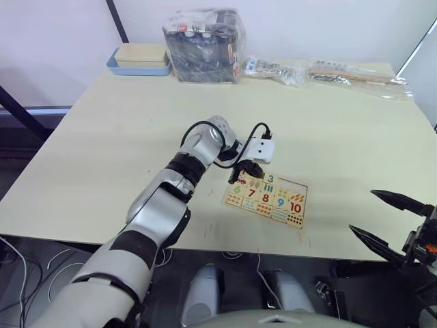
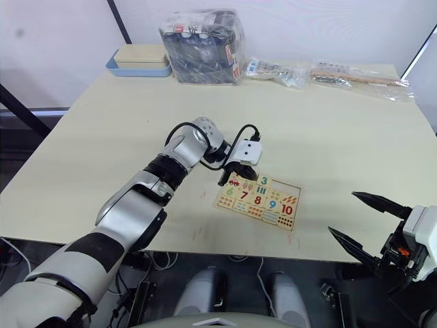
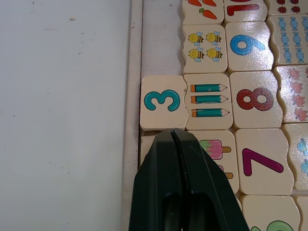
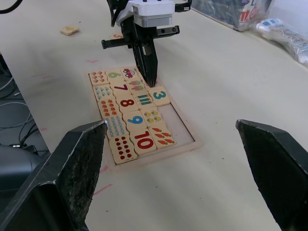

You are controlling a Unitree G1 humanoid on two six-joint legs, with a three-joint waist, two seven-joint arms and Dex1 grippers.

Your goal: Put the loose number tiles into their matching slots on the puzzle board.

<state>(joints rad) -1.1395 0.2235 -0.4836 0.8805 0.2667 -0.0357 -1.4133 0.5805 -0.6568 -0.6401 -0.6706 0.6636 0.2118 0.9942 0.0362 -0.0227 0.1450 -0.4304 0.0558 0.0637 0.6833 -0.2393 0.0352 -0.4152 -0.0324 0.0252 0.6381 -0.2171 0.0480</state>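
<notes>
The puzzle board (image 1: pixel 266 199) is lying flat on the counter (image 1: pixel 102 137), near its front edge. It is showing big numbers 6, 7, 8, 9 and 10 beside little pictures. A teal 3 tile (image 3: pixel 162 101) is sitting in its slot next to three pencils. The left gripper (image 3: pixel 174 137) is pointing down just beside that tile, jaws pressed together. The right gripper (image 4: pixel 173 159) is hanging well apart, jaws spread wide.

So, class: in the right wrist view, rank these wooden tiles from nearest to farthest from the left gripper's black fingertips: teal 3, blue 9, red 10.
1. Teal 3 tile, just beside the left gripper, in the puzzle board's outer column.
2. Blue 9 tile, mid-board.
3. Red 10 tile, at the board's far end.
</notes>
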